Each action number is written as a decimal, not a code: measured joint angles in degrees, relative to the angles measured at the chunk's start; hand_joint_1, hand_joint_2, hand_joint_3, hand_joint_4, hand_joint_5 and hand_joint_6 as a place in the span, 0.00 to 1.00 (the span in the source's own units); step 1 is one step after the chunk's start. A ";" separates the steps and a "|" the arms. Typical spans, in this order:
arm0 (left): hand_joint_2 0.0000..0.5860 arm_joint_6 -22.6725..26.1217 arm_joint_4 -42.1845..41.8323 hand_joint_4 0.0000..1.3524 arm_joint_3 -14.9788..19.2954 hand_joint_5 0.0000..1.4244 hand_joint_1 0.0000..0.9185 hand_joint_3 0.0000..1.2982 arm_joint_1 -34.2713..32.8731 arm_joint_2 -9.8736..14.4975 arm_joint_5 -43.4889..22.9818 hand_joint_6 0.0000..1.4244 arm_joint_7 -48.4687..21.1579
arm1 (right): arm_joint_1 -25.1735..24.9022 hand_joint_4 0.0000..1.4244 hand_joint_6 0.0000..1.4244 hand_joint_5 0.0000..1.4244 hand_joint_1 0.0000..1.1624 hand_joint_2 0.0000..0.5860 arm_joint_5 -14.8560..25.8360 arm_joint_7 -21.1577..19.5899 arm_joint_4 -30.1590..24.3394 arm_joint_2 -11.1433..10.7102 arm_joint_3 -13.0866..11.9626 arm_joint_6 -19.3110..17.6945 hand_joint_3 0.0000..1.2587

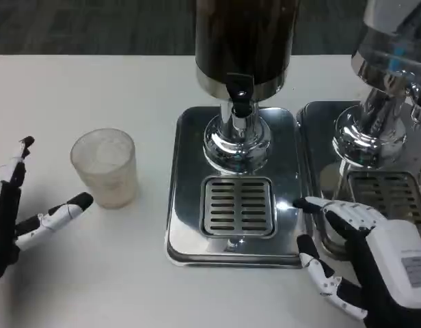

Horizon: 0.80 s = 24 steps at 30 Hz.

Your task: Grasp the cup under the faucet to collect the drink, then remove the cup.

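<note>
Two hands, right [371,256] and left [19,219], empty; one cup [104,167]; two dispensers [241,55].

Even, bright overhead light falls on the white surface [94,273], casting only soft, faint shadows. Glare spots gleam on the chrome dispenser base [236,140] and steel tray [190,205]. The whole picture is slightly soft and grainy.

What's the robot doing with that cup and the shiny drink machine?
The robot is getting ready to fetch a drink. The frosted plastic cup stands on the white table, left of the drink dispenser, not yet under its faucet. The left hand is open beside the cup, not touching it. The right hand is open by the corner of the dispenser's metal drip tray. Nothing sits on the grate.
</note>
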 measured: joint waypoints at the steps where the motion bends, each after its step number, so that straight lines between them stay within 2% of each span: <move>1: 0.04 -0.04 0.94 0.07 -0.48 0.16 0.19 0.06 -0.77 0.17 0.16 0.13 0.29 | -0.02 0.26 0.22 0.24 0.25 0.81 -0.01 0.02 -0.23 0.04 0.06 0.00 0.30; 14: 0.05 -0.80 12.43 0.08 -5.85 0.17 0.21 0.06 -8.91 0.68 1.91 0.15 4.64 | -0.10 0.27 0.23 0.26 0.25 0.80 -1.60 0.03 -0.81 1.79 0.96 0.29 0.31; 24: 0.06 -6.67 18.17 0.08 -9.21 0.17 0.19 0.06 -12.97 0.66 2.19 0.15 7.78 | 0.83 0.28 0.23 0.28 0.25 0.80 -2.07 0.03 -1.84 2.36 1.04 1.22 0.32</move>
